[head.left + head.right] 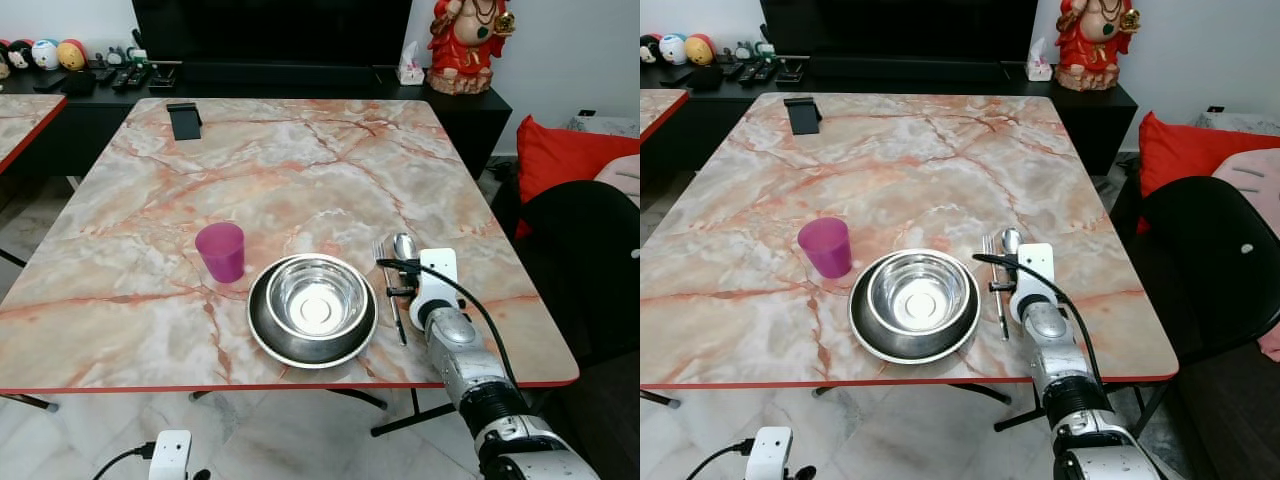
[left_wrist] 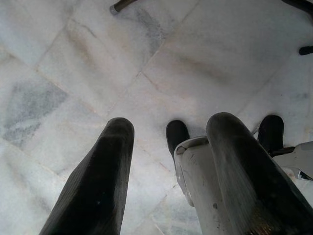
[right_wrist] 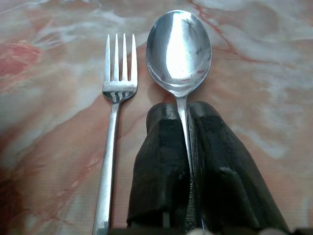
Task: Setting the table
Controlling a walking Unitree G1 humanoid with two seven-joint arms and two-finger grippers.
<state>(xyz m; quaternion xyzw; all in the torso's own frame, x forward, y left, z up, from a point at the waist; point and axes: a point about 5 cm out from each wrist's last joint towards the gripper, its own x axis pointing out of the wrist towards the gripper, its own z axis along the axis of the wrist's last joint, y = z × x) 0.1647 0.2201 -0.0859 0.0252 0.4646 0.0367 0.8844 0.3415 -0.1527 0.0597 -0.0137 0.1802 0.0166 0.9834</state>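
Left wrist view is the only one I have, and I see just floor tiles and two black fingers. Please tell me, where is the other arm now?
Observer: The right gripper is low over the marble table, its fingers closed on the handle of a spoon.
Operator: Is there other cutlery near?
Observer: Yes, a fork lies beside the spoon, on the bowl's side, parallel to it and not touching.
Operator: Which bowl do you mean?
Observer: A steel bowl sits in a dark plate near the table's front edge, just left of the fork.
Operator: Is a cup set already?
Observer: A purple cup stands upright, left of the plate.
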